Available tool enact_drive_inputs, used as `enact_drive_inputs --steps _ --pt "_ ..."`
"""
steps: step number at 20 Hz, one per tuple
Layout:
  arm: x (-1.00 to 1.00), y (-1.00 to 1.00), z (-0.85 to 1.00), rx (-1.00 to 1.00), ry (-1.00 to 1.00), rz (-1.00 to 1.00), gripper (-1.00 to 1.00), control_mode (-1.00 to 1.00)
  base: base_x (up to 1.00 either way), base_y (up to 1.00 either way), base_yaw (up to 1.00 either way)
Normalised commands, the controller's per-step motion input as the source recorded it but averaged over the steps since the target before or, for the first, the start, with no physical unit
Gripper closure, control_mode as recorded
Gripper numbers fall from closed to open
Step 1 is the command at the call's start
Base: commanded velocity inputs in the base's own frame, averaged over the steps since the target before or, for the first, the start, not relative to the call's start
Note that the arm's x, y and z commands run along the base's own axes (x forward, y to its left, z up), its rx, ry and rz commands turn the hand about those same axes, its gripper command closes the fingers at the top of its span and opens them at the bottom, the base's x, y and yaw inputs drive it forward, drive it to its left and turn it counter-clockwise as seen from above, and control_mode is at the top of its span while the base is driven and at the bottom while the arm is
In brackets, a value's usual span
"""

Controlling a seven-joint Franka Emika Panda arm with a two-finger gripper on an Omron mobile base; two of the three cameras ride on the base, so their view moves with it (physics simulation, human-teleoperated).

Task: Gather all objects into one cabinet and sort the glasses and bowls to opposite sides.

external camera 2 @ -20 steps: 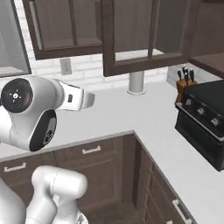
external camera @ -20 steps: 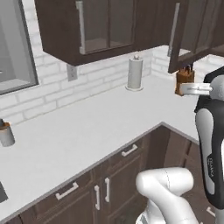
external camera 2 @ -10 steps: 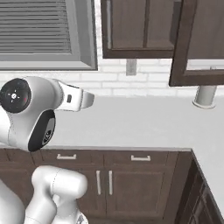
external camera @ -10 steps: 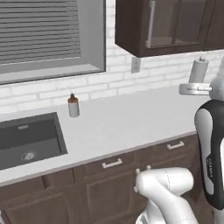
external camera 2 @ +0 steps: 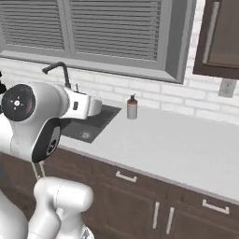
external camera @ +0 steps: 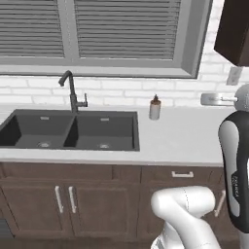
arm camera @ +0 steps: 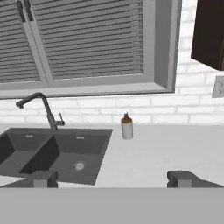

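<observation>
Here the gripper (arm camera: 111, 177) faces the window wall, its two dark fingertips (arm camera: 42, 178) rising far apart at the bottom of the hand view; the jaws stand wide apart with nothing between them. Beyond them runs the pale counter (arm camera: 162, 153), into which a dark double sink (arm camera: 52, 153) is set at the left, with a dark curved faucet (arm camera: 43, 109) standing at its back edge. A small soap dispenser (arm camera: 127, 127), white-bodied with a brown top, stands upright on the counter just to the right of the sink and near the white brick wall (arm camera: 131, 111). Above, a grey-framed window (arm camera: 87, 43) with closed slatted blinds spans the wall. The dark brown wall cabinet (arm camera: 210, 33) shows at the upper right of the hand view, well apart from the gripper; in the right base view its door carries a long vertical grey bar handle (external camera 2: 211, 25). A grey wall outlet (arm camera: 218, 86) sits just beneath the cabinet. Dark base cabinets (external camera: 73, 194) with short handles run under the counter.
</observation>
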Motion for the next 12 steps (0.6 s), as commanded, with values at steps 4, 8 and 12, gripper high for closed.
enact_drive_inputs --steps 4,8,12 --pt "0.00 0.00 0.00 0.00 0.00 0.00 -1.00 1.00 0.00 0.71 0.62" --pt "0.00 0.00 0.00 0.00 0.00 0.00 -1.00 1.00 0.00 0.74 0.52" --pt "0.00 0.00 0.00 0.00 0.00 0.00 -1.00 1.00 0.00 0.76 0.57"
